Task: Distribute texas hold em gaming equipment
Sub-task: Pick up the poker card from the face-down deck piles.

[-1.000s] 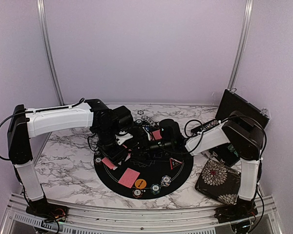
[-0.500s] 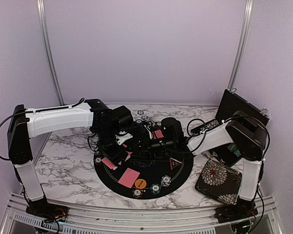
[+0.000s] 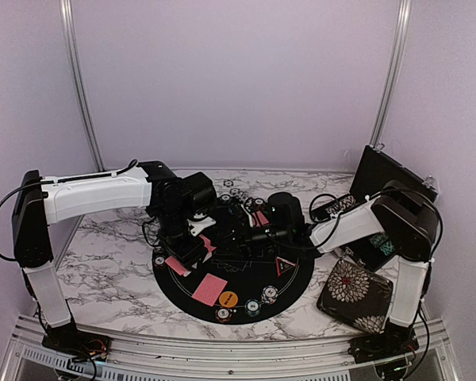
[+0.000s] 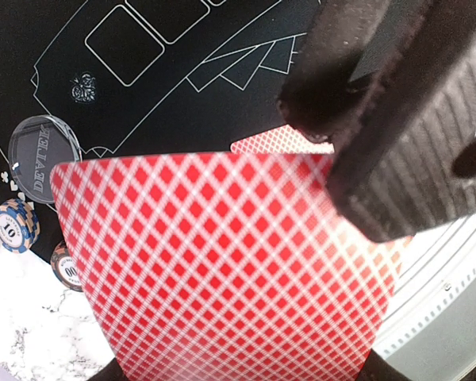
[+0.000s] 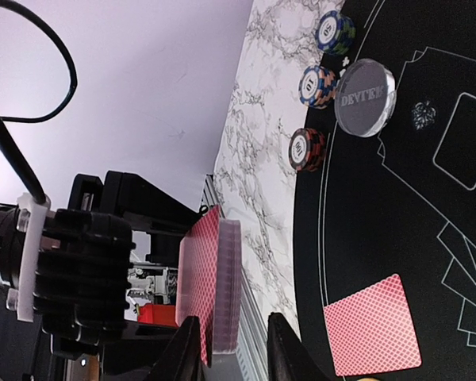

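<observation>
**Deck held over the mat**

My left gripper (image 3: 206, 238) clamps the deck (image 5: 222, 286) above the mat's (image 5: 397, 230) left half. My right gripper (image 5: 232, 345) straddles the deck's end with its jaws narrow: one finger is at the front card, the other just clear. Cards lie face down on the mat. Several chip stacks (image 5: 308, 149) and a clear button (image 5: 365, 97) sit along its edge.

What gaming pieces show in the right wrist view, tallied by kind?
Striped chip stacks: 3
Clear round button disc: 1
Single face-down card lying flat: 1
Card deck held up on edge: 1
Total: 6
</observation>
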{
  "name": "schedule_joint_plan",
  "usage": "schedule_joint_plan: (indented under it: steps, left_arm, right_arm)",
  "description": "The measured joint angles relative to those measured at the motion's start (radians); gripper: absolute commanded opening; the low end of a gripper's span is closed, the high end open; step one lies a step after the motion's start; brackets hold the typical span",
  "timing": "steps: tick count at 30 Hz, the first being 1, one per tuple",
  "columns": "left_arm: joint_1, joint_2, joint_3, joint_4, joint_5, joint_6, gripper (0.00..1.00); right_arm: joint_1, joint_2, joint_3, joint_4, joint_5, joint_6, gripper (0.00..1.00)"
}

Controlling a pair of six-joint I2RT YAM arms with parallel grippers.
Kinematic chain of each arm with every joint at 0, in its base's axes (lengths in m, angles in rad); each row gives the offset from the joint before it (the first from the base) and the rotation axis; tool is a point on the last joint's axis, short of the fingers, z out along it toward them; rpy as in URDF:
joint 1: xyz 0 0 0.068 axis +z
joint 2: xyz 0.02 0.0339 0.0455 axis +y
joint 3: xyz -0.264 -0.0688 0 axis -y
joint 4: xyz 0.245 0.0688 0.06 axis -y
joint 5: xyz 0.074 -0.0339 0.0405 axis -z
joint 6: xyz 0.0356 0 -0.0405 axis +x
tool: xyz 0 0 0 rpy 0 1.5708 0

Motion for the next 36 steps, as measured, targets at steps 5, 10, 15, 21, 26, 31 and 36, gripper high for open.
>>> schedule_joint_plan:
  steps: [5, 10, 15, 21, 26, 31, 36]
  left_arm:
    - [0.0, 0.0, 0.0, 0.0, -0.001, 0.0, 0.45]
    - [0.0, 0.0, 0.002, 0.0, -0.001, 0.0, 0.45]
    - [0.0, 0.0, 0.013, 0.0, -0.002, 0.0, 0.45]
    - [0.0, 0.0, 0.015, 0.0, -0.008, 0.0, 0.45]
    - [0.0, 0.0, 0.015, 0.0, -0.008, 0.0, 0.45]
    - [0.0, 0.0, 0.015, 0.0, -0.008, 0.0, 0.45]
    - [0.0, 0.0, 0.015, 0.0, -0.008, 0.0, 0.45]
  right_arm:
    - [0.0, -0.03, -0.008, 0.0, 0.0, 0.004, 0.26]
    - [0.0, -0.054, -0.01, 0.008, -0.001, 0.006, 0.24]
    - [0.003, -0.054, -0.012, 0.014, -0.001, 0.023, 0.22]
    - [0.006, -0.053, -0.019, 0.029, -0.002, 0.031, 0.21]
    - [0.01, -0.047, -0.019, 0.033, -0.003, 0.037, 0.2]
    - [0.014, -0.033, -0.019, 0.045, -0.005, 0.046, 0.2]
    - [0.014, -0.025, -0.019, 0.052, -0.006, 0.05, 0.17]
